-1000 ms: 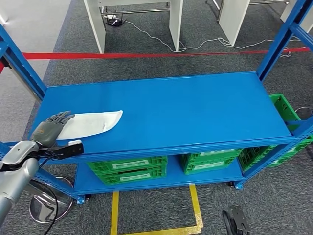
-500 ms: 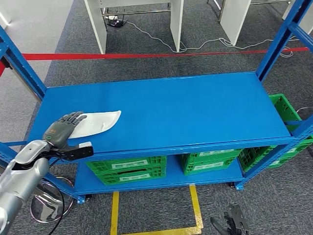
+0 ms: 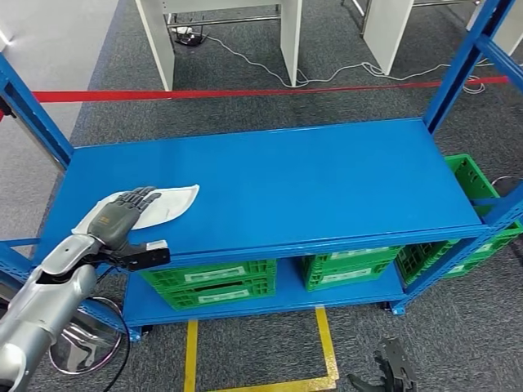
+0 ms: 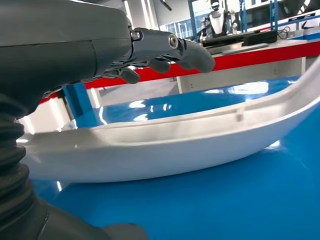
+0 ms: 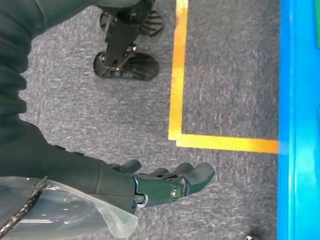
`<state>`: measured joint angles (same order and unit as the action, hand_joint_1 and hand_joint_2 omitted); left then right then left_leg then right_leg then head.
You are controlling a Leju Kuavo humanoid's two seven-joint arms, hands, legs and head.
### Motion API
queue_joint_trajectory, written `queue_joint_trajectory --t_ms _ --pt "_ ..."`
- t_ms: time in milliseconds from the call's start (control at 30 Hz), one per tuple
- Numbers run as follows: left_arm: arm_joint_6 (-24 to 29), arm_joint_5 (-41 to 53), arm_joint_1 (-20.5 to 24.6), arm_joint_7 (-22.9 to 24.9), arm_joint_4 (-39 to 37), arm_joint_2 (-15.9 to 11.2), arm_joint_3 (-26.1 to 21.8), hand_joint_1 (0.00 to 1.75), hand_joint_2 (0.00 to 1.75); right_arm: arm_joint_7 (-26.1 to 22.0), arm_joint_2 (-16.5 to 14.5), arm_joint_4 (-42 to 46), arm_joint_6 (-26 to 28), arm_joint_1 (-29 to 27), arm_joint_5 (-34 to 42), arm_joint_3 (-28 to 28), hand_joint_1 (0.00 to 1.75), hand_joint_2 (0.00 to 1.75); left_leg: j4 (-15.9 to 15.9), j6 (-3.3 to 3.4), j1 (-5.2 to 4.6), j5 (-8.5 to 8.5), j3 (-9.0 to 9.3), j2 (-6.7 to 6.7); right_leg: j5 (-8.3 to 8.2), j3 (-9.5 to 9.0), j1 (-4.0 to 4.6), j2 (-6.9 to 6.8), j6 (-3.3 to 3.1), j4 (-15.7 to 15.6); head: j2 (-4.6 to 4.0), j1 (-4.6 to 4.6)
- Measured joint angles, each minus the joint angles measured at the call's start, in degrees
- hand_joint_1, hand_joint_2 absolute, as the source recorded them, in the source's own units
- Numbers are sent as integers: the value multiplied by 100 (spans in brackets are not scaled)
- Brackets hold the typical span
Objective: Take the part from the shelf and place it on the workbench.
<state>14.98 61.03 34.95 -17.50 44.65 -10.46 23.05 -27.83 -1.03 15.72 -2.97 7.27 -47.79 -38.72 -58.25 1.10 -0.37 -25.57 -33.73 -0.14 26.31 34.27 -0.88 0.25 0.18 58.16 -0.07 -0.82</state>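
Your left hand point(image 3: 120, 215) sits over the middle of the white part point(image 3: 167, 202), which lies flat on the left of the blue shelf point(image 3: 296, 175), its long axis running left to right along the front edge. In the left wrist view the fingers point(image 4: 170, 47) stretch out above the part point(image 4: 170, 145), apart from it and holding nothing; the thumb is hidden, so you cannot tell whether it is underneath. Compared with a second ago, that hand has moved further in over the part and covers more of it. Your right hand point(image 5: 166, 182) hangs open above the floor, well away, so the left is the one to use.
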Motion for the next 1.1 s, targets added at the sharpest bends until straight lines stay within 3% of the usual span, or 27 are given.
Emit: queue_joint_trajectory --t_ms 33,67,133,233,267,300,367,433,467,500,533,633,733,767,800,833,933,1000,1100 --pt "-48 -15 5 20 0 15 11 122 175 -1 1 0 4 -1 9 -1 0 175 38 14 -2 9 3 -2 -9 -3 -4 -4 39 -15 0 1" --pt "-93 -30 4 50 -1 28 21 136 175 -4 2 0 10 -3 19 -1 0 175 79 28 7 29 22 0 5 6 -7 -7 72 -10 0 -4" --pt "-147 -43 -1 115 -8 48 36 133 175 -14 4 -1 18 -4 36 0 0 175 167 71 36 76 64 10 167 129 -8 -9 128 222 -1 -15" --pt "-148 -41 -56 146 -31 64 54 133 175 -19 12 -2 29 -37 42 -1 0 175 185 99 42 94 57 16 633 645 -20 -11 183 1255 -2 -22" --pt "-148 -41 -85 145 -40 65 61 106 175 -19 16 -2 34 -54 43 -2 0 175 182 99 41 93 54 16 677 763 -22 -12 199 1480 -1 -20" --pt "-148 -40 -106 146 -50 65 67 82 175 -19 20 -2 38 -68 43 -3 0 175 177 97 42 91 52 15 619 785 -26 -15 212 1507 -1 -21" --pt "-149 -42 -117 147 -63 65 75 57 175 -19 28 -1 40 -74 45 -3 0 175 150 73 52 72 52 9 252 505 -40 -24 224 920 -1 -22" --pt "-160 -44 -97 165 -67 57 79 120 175 -20 34 -1 46 -57 50 -3 0 175 88 18 36 33 31 -3 26 141 -44 -21 198 233 -1 -21" --pt "-169 -45 -84 184 -69 45 81 147 175 -20 35 -2 52 -56 54 -3 0 175 57 -11 24 19 15 -8 5 43 -43 -17 168 62 -1 -21" --pt "-178 -45 -77 206 -72 31 84 166 175 -21 35 -2 58 -62 59 -4 0 175 40 -33 13 14 1 -12 37 15 -33 -11 128 32 -1 -21" --pt "-191 -48 -74 229 -75 10 87 172 175 -23 35 -2 64 -72 68 -5 0 175 28 -50 17 13 -7 -14 31 12 -29 -6 81 30 -1 -21" --pt "-231 -77 -74 263 -81 -89 87 175 175 -37 35 -2 70 -96 97 -18 0 175 -189 -130 42 -162 -88 -7 16 9 -43 1 -28 27 0 -14" --pt "-234 -118 -84 271 -81 -204 73 175 175 -46 40 -2 72 -129 108 -53 0 175 -1271 -196 57 -700 -574 -3 24 6 -43 6 -77 24 -1 -2" --pt "-230 -128 -95 267 -81 -230 69 175 175 -47 44 -2 73 -141 112 -66 0 175 -1583 -200 60 -796 -722 -2 27 2 -39 6 -81 24 -1 -3" --pt "-227 -136 -105 263 -81 -252 67 175 175 -47 48 -2 73 -147 115 -78 0 175 -1680 -192 61 -770 -772 -2 31 -4 -35 6 -84 25 -1 -4" --pt "-224 -144 -110 260 -81 -269 64 175 175 -48 50 -2 74 -148 118 -87 0 175 -1538 -173 60 -633 -709 -2 35 -14 -30 8 -85 25 -2 -4" --pt "-231 -158 -85 255 -81 -309 38 175 175 -55 49 -2 74 -143 120 -98 0 175 -381 -53 29 -75 -168 0 49 -51 -14 22 -66 23 -2 -5" --pt "-265 -175 -61 239 -80 -327 19 175 175 -60 49 -2 74 -144 119 -103 0 175 -4 8 -9 2 2 -1 48 -44 -18 29 -14 19 -1 -8" --pt "-386 -257 -51 169 -75 -347 -6 175 175 -66 61 -1 75 -145 115 -115 0 175 91 47 -5 26 46 -3 64 -36 -24 25 90 10 -1 -13"
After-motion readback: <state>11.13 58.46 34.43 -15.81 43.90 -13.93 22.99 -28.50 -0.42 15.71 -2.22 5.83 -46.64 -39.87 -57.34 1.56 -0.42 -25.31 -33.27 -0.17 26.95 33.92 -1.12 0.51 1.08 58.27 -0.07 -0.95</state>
